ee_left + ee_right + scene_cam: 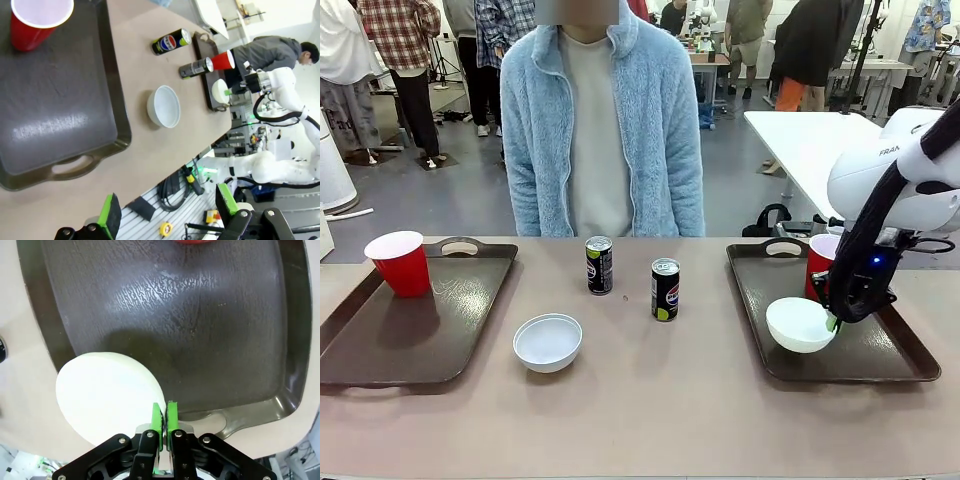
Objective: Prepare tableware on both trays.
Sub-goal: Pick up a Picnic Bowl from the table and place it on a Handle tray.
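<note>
My right gripper (833,322) is shut on the rim of a white bowl (800,324), holding it tilted over the front left part of the right tray (880,350). In the right wrist view the green pads (158,416) pinch the bowl (107,395) above the tray (200,325). A red cup (820,262) stands at the back of that tray. The left tray (420,330) carries the other red cup (399,262). A second white bowl (547,342) and two cans (599,265) (665,289) stand on the table between the trays. My left gripper (167,207) is open, clear of the left tray (60,115).
A person in a light blue fleece (602,120) stands at the table's far side, hands out of sight. A white table (810,140) is behind on the right. Bare tan tabletop (650,410) lies between the trays in front of the cans.
</note>
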